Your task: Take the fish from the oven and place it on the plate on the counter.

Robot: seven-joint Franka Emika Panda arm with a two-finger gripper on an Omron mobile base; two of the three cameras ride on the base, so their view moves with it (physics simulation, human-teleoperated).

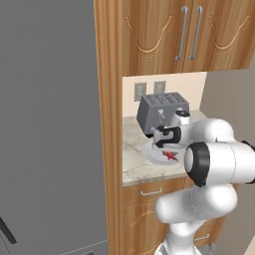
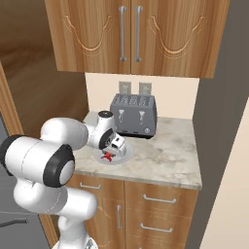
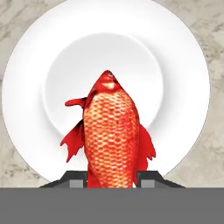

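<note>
We see the gripper (image 3: pixel 111 177) pinching the fish (image 3: pixel 113 135) between its two dark fingertips (image 3: pixel 74 178), one on each flank near the tail end; the tail itself is cut off by the bottom of the hand view, so we cannot make out its fork. The fish points head-first towards the middle of the plate (image 3: pixel 35 65), its scaled red-orange body covering the near part of the plate's rim and well. Whether the fish already touches the plate or hangs just above it we cannot tell.

In the left base view the gripper (image 1: pixel 168 149) is in plain sight just left of the arm's large white links and dark joint; only a scrap of the fish (image 1: pixel 171 156) shows as a red fleck over the plate (image 1: pixel 152 153), whose right half is covered by the arm. The plate lies on the counter (image 1: pixel 134 167), just in front of the grey toaster (image 1: pixel 162 112), and the toaster's lower front is partly masked by the wrist.

From the right base view the gripper (image 2: pixel 111 151) hangs over the plate (image 2: pixel 127 154) with the fish (image 2: pixel 106 156) a small red spot beneath the hand, too small to read its pose. The counter (image 2: pixel 165 160) runs rightwards to a wall, and the toaster (image 2: pixel 133 115) stands behind the plate under two wall outlets (image 2: pixel 134 88). Wooden upper cabinets (image 2: pixel 136 34) are cropped at the top edge
</note>
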